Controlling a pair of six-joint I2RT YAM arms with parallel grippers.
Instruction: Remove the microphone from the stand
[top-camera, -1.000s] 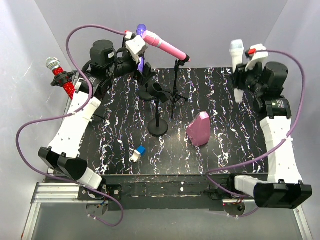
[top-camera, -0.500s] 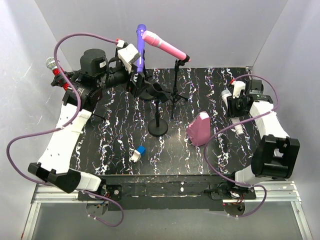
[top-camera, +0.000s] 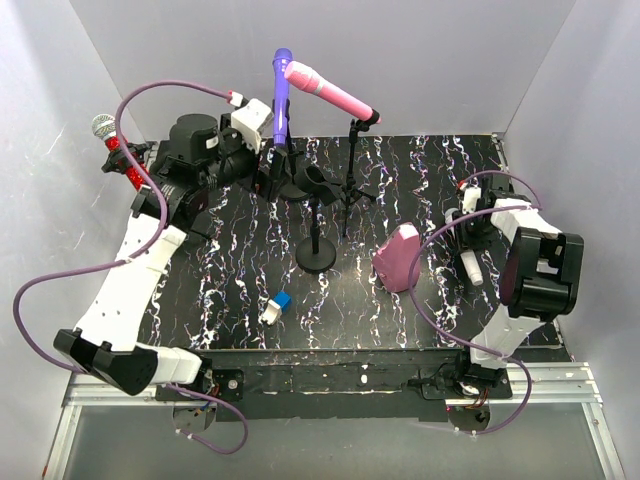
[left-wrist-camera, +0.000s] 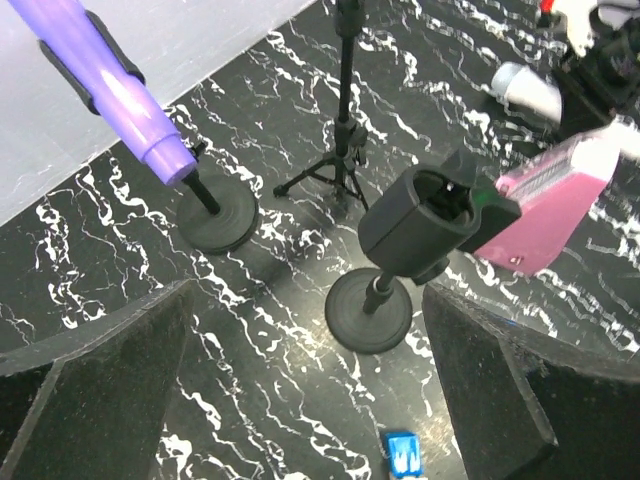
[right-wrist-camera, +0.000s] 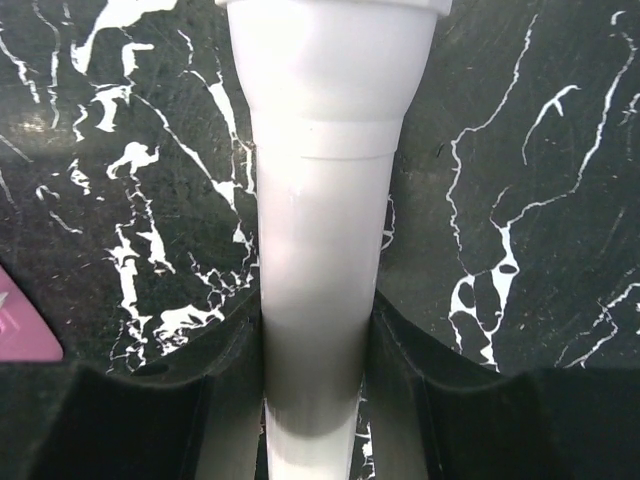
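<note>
A white microphone (right-wrist-camera: 320, 200) lies low over the black marbled table (top-camera: 230, 270) at the right, and my right gripper (right-wrist-camera: 318, 350) is shut on its handle. In the top view the white microphone (top-camera: 470, 262) points toward the near edge. The middle stand (top-camera: 318, 190) holds nothing in its black clip (left-wrist-camera: 430, 220). Just behind it a purple microphone (top-camera: 281, 90) stands upright in its own stand. My left gripper (top-camera: 272, 170) hangs open beside that stand, its fingers (left-wrist-camera: 100, 380) wide apart with only table between them.
A pink microphone (top-camera: 330, 92) rests tilted on a tripod stand (top-camera: 352, 190) at the back. A red microphone (top-camera: 122, 152) sits off the table's left edge. A pink wedge-shaped object (top-camera: 398, 258) lies right of centre, and a small blue-and-white block (top-camera: 276, 304) lies near the front.
My right arm has swung down from high at the back right to low over the table, carrying the white microphone. The left gripper shifted slightly left by the purple microphone.
</note>
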